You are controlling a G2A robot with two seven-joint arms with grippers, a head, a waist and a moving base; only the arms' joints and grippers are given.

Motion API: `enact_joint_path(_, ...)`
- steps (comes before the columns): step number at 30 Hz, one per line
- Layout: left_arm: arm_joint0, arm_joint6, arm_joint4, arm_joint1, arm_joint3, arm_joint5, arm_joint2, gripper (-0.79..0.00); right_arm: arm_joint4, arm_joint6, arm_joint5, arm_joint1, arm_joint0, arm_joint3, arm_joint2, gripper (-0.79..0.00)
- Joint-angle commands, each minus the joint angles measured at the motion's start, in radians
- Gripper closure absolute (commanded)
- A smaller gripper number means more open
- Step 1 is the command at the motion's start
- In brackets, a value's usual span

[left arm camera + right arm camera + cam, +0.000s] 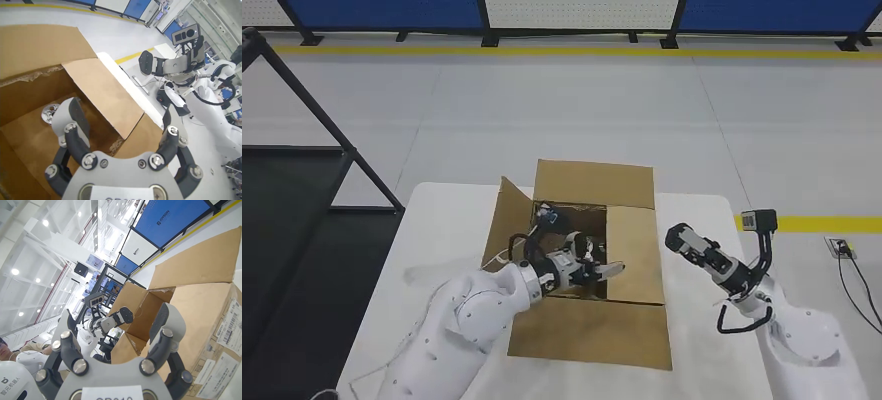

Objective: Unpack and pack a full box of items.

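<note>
Cardboard box (592,335), flaps open, mid-table (442,230); white barcode labels (226,326) on outer wall in right wrist view, shiny metal flanged part (49,112) on its floor in left wrist view; left gripper (597,268) spread wide over the opening, right gripper (679,238) spread wide beside the box, both empty.

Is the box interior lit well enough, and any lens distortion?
Top view: box interior is shadowed around the left end effector. Left wrist view: its floor is lit, metal part glinting. Both wrist views bow straight edges.
</note>
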Motion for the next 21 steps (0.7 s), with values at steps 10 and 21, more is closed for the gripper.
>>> enact_joint_path(10,-0.083,-0.018,-0.175,-0.039,0.178,0.136,0.044,-0.785,0.015,-0.014,-0.005,0.012,-0.012,0.021,0.008,-0.785)
enact_joint_path(21,-0.146,-0.091,-0.457,-0.076,0.330,0.056,0.067,-0.785,0.028,-0.025,-0.008,0.022,0.003,0.038,-0.006,-0.785)
